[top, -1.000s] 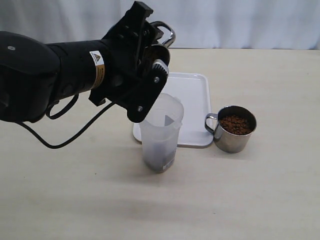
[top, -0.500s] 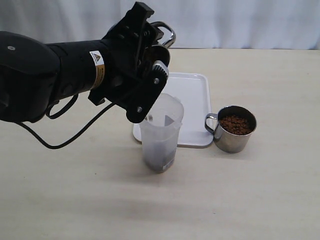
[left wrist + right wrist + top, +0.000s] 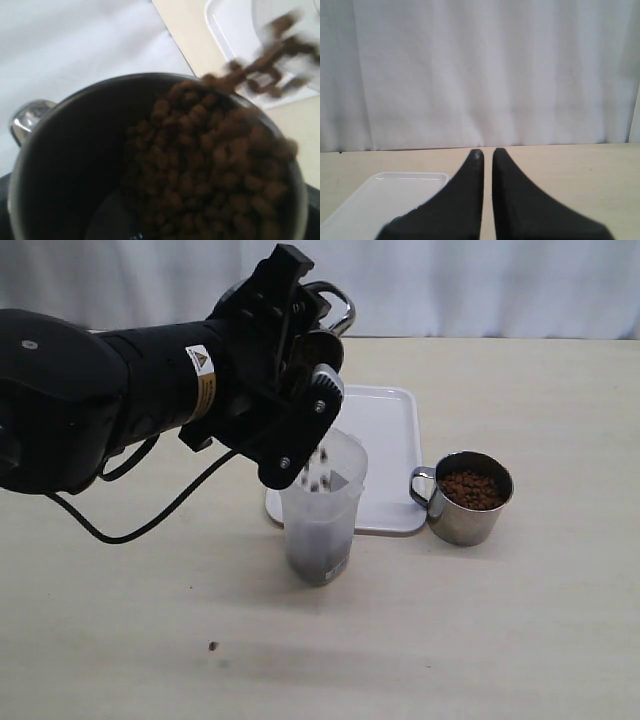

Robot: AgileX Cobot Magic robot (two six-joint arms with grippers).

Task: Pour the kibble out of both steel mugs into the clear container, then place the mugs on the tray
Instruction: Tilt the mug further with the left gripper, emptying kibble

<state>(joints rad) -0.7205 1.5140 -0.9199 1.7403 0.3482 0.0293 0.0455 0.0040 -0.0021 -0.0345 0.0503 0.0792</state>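
While the mug is tipped: the left gripper (image 3: pixel 303 365) clamps one steel mug (image 3: pixel 55 165), jaws wide around its body, mouth angled over the clear container (image 3: pixel 322 515).
Kibble (image 3: pixel 210 165): pellets are dropping into the container, which is part filled at its base.
Stray pellet (image 3: pixel 213 646): lies on the table (image 3: pixel 520 640), well apart from the container.
Second mug (image 3: pixel 470 505): full, just beside the tray (image 3: pixel 385 420).
Right gripper (image 3: pixel 487 152): fingers pressed together, empty.
Risk: a steeper tilt or sideways drift could send kibble past the rim; the arm could knock the container over.
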